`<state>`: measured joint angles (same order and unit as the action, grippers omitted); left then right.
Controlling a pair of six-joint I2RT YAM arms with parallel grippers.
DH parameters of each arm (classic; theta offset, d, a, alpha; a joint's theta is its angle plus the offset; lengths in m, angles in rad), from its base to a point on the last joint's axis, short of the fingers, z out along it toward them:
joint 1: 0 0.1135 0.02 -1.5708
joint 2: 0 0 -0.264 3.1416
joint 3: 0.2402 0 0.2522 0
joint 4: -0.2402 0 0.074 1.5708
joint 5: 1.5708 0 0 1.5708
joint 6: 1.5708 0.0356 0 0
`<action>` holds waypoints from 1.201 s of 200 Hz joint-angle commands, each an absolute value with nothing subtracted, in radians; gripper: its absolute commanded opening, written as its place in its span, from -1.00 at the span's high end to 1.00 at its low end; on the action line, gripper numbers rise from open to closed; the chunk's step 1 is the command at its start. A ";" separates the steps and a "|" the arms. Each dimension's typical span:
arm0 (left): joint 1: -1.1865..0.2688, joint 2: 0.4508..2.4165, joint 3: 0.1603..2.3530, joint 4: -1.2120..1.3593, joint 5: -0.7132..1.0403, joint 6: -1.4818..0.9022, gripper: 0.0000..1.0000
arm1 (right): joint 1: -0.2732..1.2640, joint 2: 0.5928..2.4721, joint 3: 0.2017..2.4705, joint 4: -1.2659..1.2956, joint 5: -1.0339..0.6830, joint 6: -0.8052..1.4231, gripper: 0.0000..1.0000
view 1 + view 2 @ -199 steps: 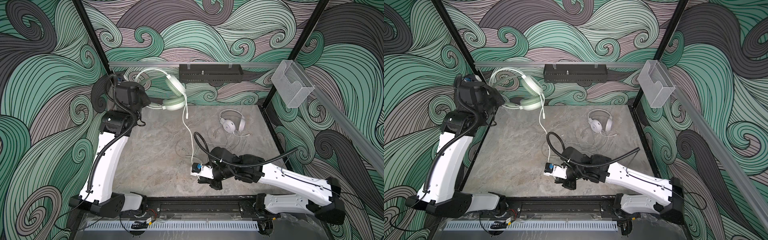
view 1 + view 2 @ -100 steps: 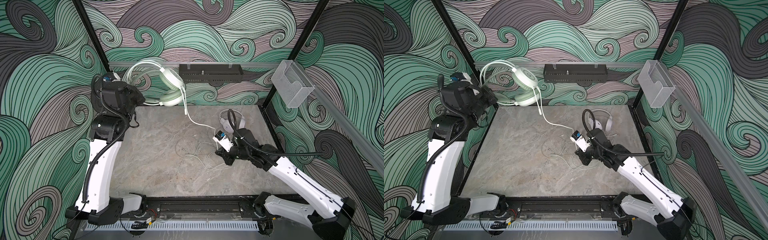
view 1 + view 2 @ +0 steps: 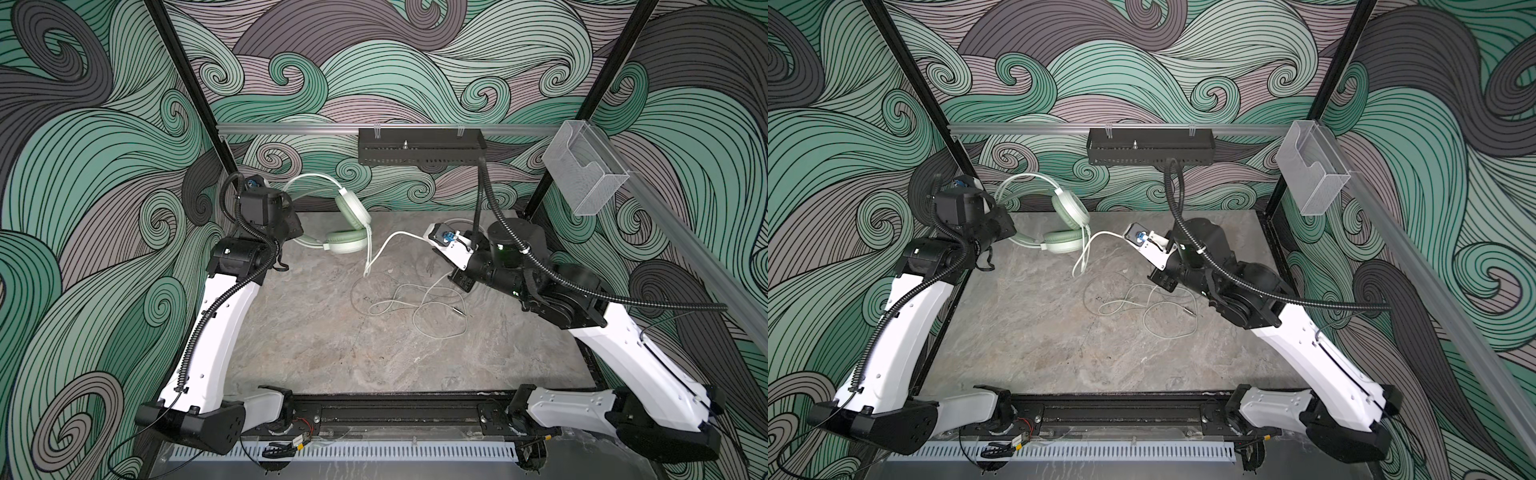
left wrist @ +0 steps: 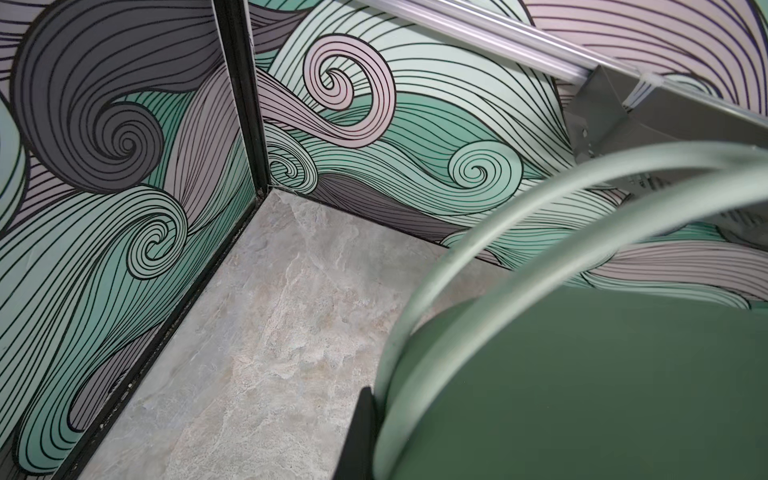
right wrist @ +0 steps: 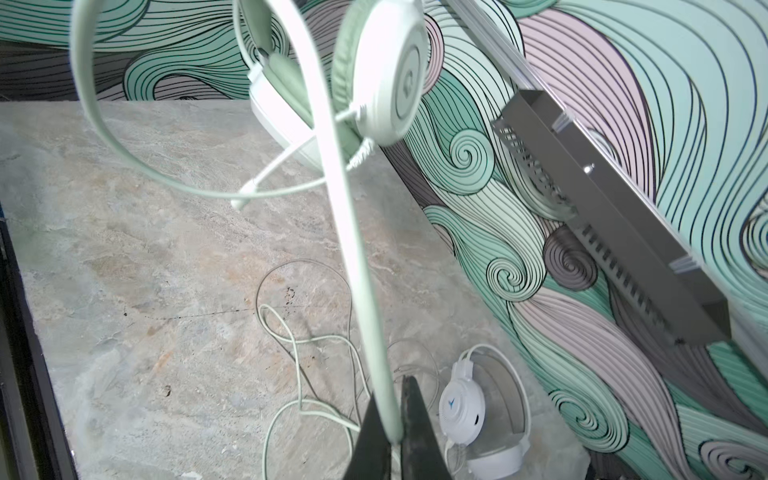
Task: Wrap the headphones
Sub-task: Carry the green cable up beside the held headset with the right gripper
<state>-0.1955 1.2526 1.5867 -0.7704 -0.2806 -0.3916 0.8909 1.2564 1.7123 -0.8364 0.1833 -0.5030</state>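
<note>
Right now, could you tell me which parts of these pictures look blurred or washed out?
Left wrist view: the mint headband is soft, the wall crisp; right wrist view: the cable pinched in the right hand looks washed out and the mint earcup smeared, yet the white headset is sharp; both top views: evenly lit, sharp.

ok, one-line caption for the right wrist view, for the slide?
Right pincer shut on the mint cable leading to the mint headset; white headset lies on the table.
</note>
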 commanded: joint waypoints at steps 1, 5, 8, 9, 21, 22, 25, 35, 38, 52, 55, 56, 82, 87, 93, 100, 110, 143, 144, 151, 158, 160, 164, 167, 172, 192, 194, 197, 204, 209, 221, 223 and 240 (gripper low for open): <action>-0.256 1.232 1.580 -0.712 -0.190 -0.353 1.00 | 0.917 1.342 1.809 -0.883 0.274 -0.570 1.00; -0.268 1.229 1.575 -0.716 -0.190 -0.346 1.00 | 0.919 1.358 1.826 -0.884 0.276 -0.571 1.00; -0.277 1.225 1.570 -0.717 -0.189 -0.341 1.00 | 0.918 1.367 1.839 -0.885 0.279 -0.569 1.00; -0.280 1.224 1.569 -0.717 -0.189 -0.339 1.00 | 0.918 1.372 1.844 -0.884 0.280 -0.568 1.00; -0.310 1.211 1.552 -0.729 -0.190 -0.325 1.00 | 0.917 1.406 1.889 -0.886 0.301 -0.568 1.00; -0.311 1.209 1.550 -0.730 -0.191 -0.324 1.00 | 0.917 1.408 1.891 -0.885 0.302 -0.568 1.00; -0.317 1.206 1.545 -0.734 -0.193 -0.324 1.00 | 0.917 1.415 1.903 -0.885 0.305 -0.568 1.00; -0.333 1.190 1.526 -0.741 -0.184 -0.324 1.00 | 0.915 1.435 1.941 -0.887 0.313 -0.559 1.00; -0.336 1.186 1.520 -0.742 -0.183 -0.323 1.00 | 0.914 1.441 1.952 -0.886 0.314 -0.555 1.00; -0.357 1.162 1.492 -0.747 -0.177 -0.326 1.00 | 0.907 1.465 1.993 -0.886 0.317 -0.535 1.00; -0.361 1.156 1.485 -0.745 -0.173 -0.325 1.00 | 0.907 1.470 2.000 -0.886 0.319 -0.531 1.00; -0.361 1.155 1.483 -0.744 -0.170 -0.325 1.00 | 0.906 1.471 2.002 -0.885 0.319 -0.529 1.00; -0.408 1.110 1.431 -0.712 -0.127 -0.313 1.00 | 0.884 1.499 2.018 -0.893 0.343 -0.492 1.00; -0.417 1.101 1.420 -0.702 -0.119 -0.311 1.00 | 0.875 1.502 2.016 -0.898 0.340 -0.481 1.00; -0.426 1.090 1.410 -0.693 -0.107 -0.308 1.00 | 0.865 1.503 2.014 -0.902 0.334 -0.469 1.00; -0.434 1.081 1.400 -0.679 -0.092 -0.309 1.00 | 0.856 1.505 2.009 -0.906 0.330 -0.457 1.00; -0.445 1.070 1.388 -0.659 -0.063 -0.310 1.00 | 0.848 1.506 2.001 -0.912 0.328 -0.448 1.00; -0.486 1.060 1.374 -0.586 0.049 -0.310 1.00 | 0.832 1.502 1.972 -0.918 0.301 -0.427 1.00; -0.487 1.060 1.375 -0.584 0.051 -0.310 1.00 | 0.831 1.502 1.971 -0.918 0.300 -0.427 1.00; -0.492 1.063 1.377 -0.572 0.075 -0.319 1.00 | 0.830 1.502 1.967 -0.922 0.296 -0.424 1.00; -0.494 1.064 1.378 -0.561 0.094 -0.335 1.00 | 0.828 1.500 1.962 -0.922 0.295 -0.422 1.00; -0.494 1.065 1.379 -0.557 0.100 -0.341 1.00 | 0.828 1.500 1.960 -0.922 0.294 -0.421 1.00; -0.495 1.065 1.378 -0.550 0.109 -0.354 1.00 | 0.827 1.498 1.958 -0.921 0.292 -0.420 1.00; -0.495 1.065 1.377 -0.546 0.113 -0.363 1.00 | 0.826 1.498 1.956 -0.920 0.291 -0.418 1.00; -0.495 1.065 1.376 -0.540 0.119 -0.379 1.00 | 0.823 1.495 1.953 -0.921 0.288 -0.413 1.00; -0.496 1.060 1.375 -0.524 0.141 -0.453 1.00 | 0.797 1.485 1.947 -0.921 0.251 -0.392 1.00; -0.496 1.059 1.373 -0.521 0.145 -0.456 1.00 | 0.794 1.484 1.947 -0.921 0.246 -0.389 1.00; -0.496 1.057 1.372 -0.514 0.151 -0.469 1.00 | 0.789 1.482 1.946 -0.921 0.240 -0.387 1.00; -0.495 1.052 1.370 -0.502 0.158 -0.492 1.00 | 0.779 1.478 1.942 -0.918 0.227 -0.381 1.00; -0.495 1.049 1.369 -0.495 0.163 -0.508 1.00 | 0.773 1.475 1.941 -0.916 0.218 -0.377 0.99; -0.496 1.040 1.371 -0.484 0.167 -0.539 1.00 | 0.764 1.458 1.924 -0.894 0.195 -0.373 0.91; -0.496 1.038 1.371 -0.483 0.167 -0.543 1.00 | 0.764 1.454 1.919 -0.889 0.192 -0.373 0.89; -0.495 1.026 1.374 -0.462 0.172 -0.577 1.00 | 0.763 1.416 1.866 -0.823 0.164 -0.377 0.67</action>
<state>-0.4934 1.0714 1.3525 -0.5797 0.1150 -0.4519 0.7670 1.4784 1.9148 -0.8989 0.2268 -0.4007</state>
